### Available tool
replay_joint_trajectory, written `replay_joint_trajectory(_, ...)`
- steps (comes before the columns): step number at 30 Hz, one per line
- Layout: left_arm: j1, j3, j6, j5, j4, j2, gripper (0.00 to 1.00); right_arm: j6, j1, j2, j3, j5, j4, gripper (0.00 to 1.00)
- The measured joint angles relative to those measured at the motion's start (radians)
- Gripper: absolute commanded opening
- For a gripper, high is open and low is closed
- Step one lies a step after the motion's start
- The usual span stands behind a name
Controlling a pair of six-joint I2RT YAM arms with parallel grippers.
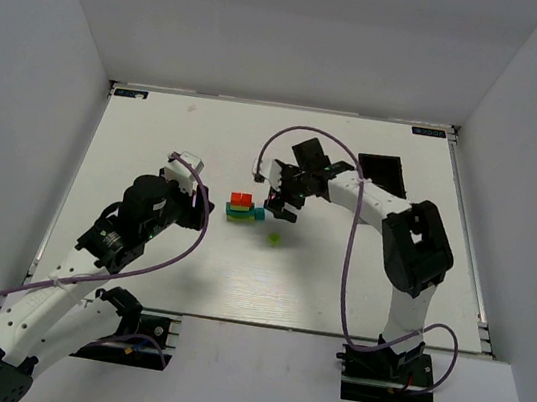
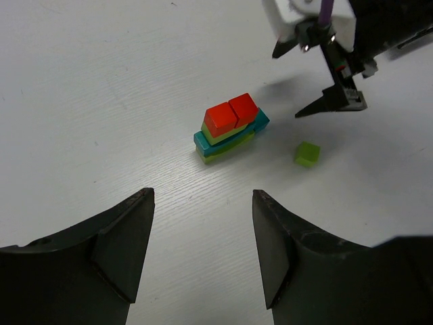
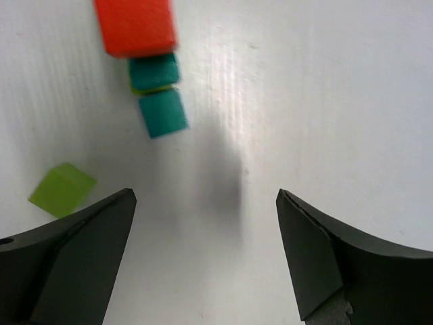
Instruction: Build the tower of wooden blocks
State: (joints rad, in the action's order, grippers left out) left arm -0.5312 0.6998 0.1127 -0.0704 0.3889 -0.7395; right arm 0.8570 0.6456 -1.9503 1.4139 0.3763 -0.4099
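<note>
A wood block tower (image 2: 230, 128) of tiny painted pieces is standing near the middle of the white surface (image 1: 159, 124). Lime-green and teal flat bars are layered at its base, and two red cubes are sitting side by side on top. A loose lime-green wooden cube (image 2: 307, 154) is lying on the surface just beside the tower without touching it, on the side toward the near and right edges.

The right gripper (image 3: 206, 196) is hovering just off the tower's right-hand end, its jaws spread wide and gripping nothing. Its wrist view is showing the teal end of the stack and the loose cube lying ahead of the dark fingers. The left gripper (image 2: 203, 196) is facing the tower from the left-edge side, well short of it, its jaws likewise standing wide apart and empty.

A black rectangular bin (image 1: 384, 171) is sitting toward the far right corner of the surface, behind the right arm. Purple cables (image 1: 346, 273) are looping along both arms.
</note>
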Motion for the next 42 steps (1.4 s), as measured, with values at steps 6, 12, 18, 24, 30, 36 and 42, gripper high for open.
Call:
replay_joint_trajectory(6, 0.0, 0.0, 0.008, 0.002, 0.0, 0.0, 0.26, 0.035, -0.08, 0.119, -0.068, 0.027, 0.024, 0.84)
replay_joint_trajectory(12, 0.0, 0.0, -0.007, 0.031, 0.0, 0.0, 0.02, 0.317, -0.098, 0.227, -0.205, 0.204, -0.064, 0.44)
replay_joint_trajectory(18, 0.0, 0.0, -0.012, 0.044, 0.0, 0.0, 0.3, 0.468, -0.045, 0.166, -0.214, 0.253, -0.119, 0.59)
replay_joint_trajectory(24, 0.0, 0.0, -0.011, 0.05, 0.0, 0.0, 0.39, 0.521, -0.008, 0.152, -0.216, 0.251, -0.118, 0.62)
replay_joint_trajectory(30, 0.0, 0.0, -0.011, 0.053, 0.0, 0.0, 0.39, 0.541, 0.019, 0.095, -0.208, 0.233, -0.117, 0.61)
replay_joint_trajectory(36, 0.0, 0.0, -0.011, 0.053, 0.0, 0.0, 0.39, 0.541, 0.048, 0.062, -0.202, 0.206, -0.116, 0.53)
replay_joint_trajectory(42, 0.0, 0.0, -0.011, 0.053, 0.0, 0.0, 0.39, 0.537, 0.066, 0.059, -0.198, 0.199, -0.113, 0.34)
